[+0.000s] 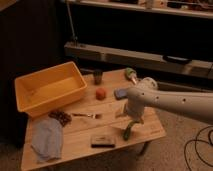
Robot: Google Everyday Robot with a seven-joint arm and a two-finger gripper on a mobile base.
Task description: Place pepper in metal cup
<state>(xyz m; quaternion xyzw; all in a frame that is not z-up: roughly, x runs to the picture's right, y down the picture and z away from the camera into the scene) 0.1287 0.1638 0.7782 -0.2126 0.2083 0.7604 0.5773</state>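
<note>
**Gripper (132,121) at pepper (128,133), front-right of table (80,131)**

I see the gripper right at the pepper's upper end; it's open. Metal cup (98,76) stands upright, well apart near the back edge, behind the orange fruit (101,93).

On the wooden table (75,131), a yellow bin (30,96) fills the 10 o'clock corner, a crumpled blue cloth (47,141) lies at 8 o'clock, and a dark clump (61,117) sits between them. Near the middle lies a small utensil (88,115), with an orange fruit (101,94) at 12 o'clock, a blue-grey object (120,93) at 1 o'clock and a stubby green lump (131,75) at the far 1 o'clock corner. 1 dark flat block (103,141) rests at 6 o'clock, left of the gripper (131,125) at 4 o'clock.
</note>
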